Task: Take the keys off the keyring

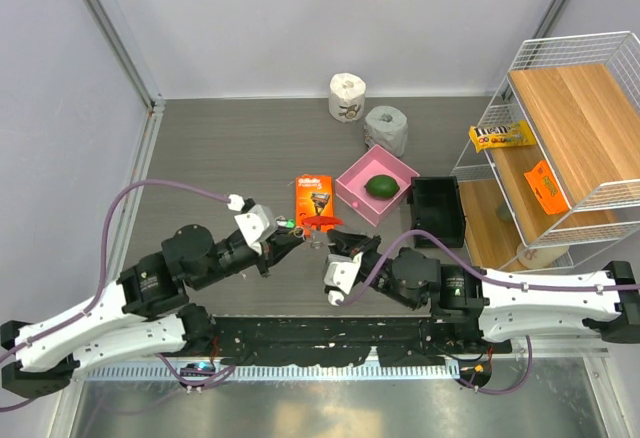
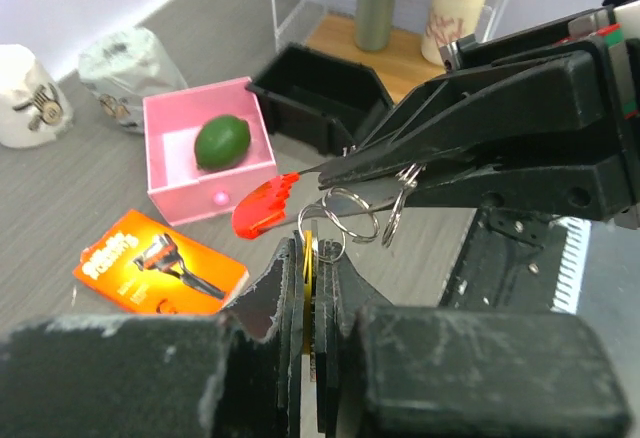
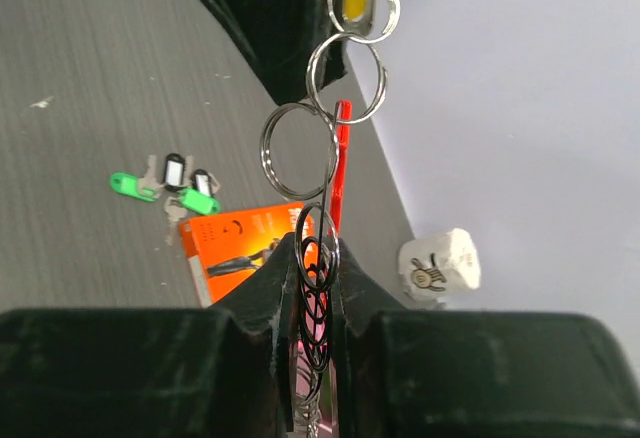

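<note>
From above, the left gripper (image 1: pixel 300 231) and right gripper (image 1: pixel 336 240) meet almost tip to tip over the grey desk (image 1: pixel 220 158), with the keyring and a red piece between them. One orange razor box (image 1: pixel 314 198) lies just beyond the tips. One pink square box (image 1: pixel 355 204) holding one green lime (image 1: pixel 381 187) sits beyond the right gripper, and two white paper rolls (image 1: pixel 348 96) stand well beyond that.

In the left wrist view, the left gripper is clenched on one yellow-tagged key (image 2: pixel 308 250), directly under the right gripper. The solid red piece is just left of that tip.

In the right wrist view, the right gripper is clenched on the silvery split rings (image 3: pixel 298 151). Three large rings run from it toward the yellow tag. Four loose tagged keys (image 3: pixel 175 186), two green and two black-and-white, lie on the desk to its left.
</note>
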Motion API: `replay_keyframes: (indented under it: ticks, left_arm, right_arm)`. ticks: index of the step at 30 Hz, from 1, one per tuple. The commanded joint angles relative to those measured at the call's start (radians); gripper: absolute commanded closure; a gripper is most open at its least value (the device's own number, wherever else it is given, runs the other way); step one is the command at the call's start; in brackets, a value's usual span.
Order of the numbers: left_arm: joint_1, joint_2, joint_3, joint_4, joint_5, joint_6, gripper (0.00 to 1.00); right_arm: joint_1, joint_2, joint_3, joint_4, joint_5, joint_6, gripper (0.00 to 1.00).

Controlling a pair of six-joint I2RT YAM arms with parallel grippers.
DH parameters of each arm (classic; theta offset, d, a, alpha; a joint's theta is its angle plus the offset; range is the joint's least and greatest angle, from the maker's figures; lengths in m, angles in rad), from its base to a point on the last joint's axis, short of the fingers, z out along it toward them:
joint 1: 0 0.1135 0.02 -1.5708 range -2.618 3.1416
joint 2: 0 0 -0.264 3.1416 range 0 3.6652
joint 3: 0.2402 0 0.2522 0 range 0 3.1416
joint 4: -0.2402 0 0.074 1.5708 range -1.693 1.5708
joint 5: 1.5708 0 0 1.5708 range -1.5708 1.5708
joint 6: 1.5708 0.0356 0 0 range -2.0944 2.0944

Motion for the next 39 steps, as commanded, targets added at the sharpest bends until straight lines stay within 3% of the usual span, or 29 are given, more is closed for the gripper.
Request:
replay_keyframes:
  ticks: [1,4,7,9,17,23,27,30,32,39]
  left_arm:
    - [0.004,0.049,0.143,-0.227,0.018,-0.068,1.00]
    - [0.004,0.088,0.217,-0.344,0.035,-0.097,1.00]
    - [0.006,0.120,0.273,-0.413,0.052,-0.099,1.00]
    - [0.004,0.134,0.301,-0.447,0.052,-0.094,1.00]
    - [0.004,0.187,0.375,-0.522,0.089,-0.059,1.00]
    - [0.004,0.221,0.393,-0.531,0.132,-0.047,1.00]
    - [0.004,0.247,0.409,-0.528,0.167,-0.042,1.00]
    - [0.004,0.266,0.419,-0.524,0.187,-0.042,1.00]
    - [0.006,0.273,0.422,-0.518,0.204,-0.044,1.00]
    - [0.004,0.289,0.430,-0.516,0.233,-0.050,1.00]
  right_arm:
    - [0.006,-0.022,-0.068,0.105,-0.019,0.113,0.95]
    - [0.006,-0.036,-0.119,0.179,-0.030,0.173,0.85]
    - [0.006,-0.057,-0.177,0.229,-0.050,0.213,0.63]
    - [0.006,-0.074,-0.204,0.257,-0.059,0.246,0.53]
    - [0.006,-0.210,-0.290,0.279,-0.111,0.372,0.44]
    - [0.006,-0.350,-0.289,0.257,-0.174,0.438,0.43]
    - [0.006,-0.350,-0.223,0.195,-0.223,0.441,0.43]
    - [0.006,-0.309,-0.156,0.145,-0.272,0.401,0.60]
    - [0.006,-0.272,-0.122,0.127,-0.278,0.377,0.65]
    - [0.007,-0.192,-0.083,0.167,-0.324,0.342,0.67]
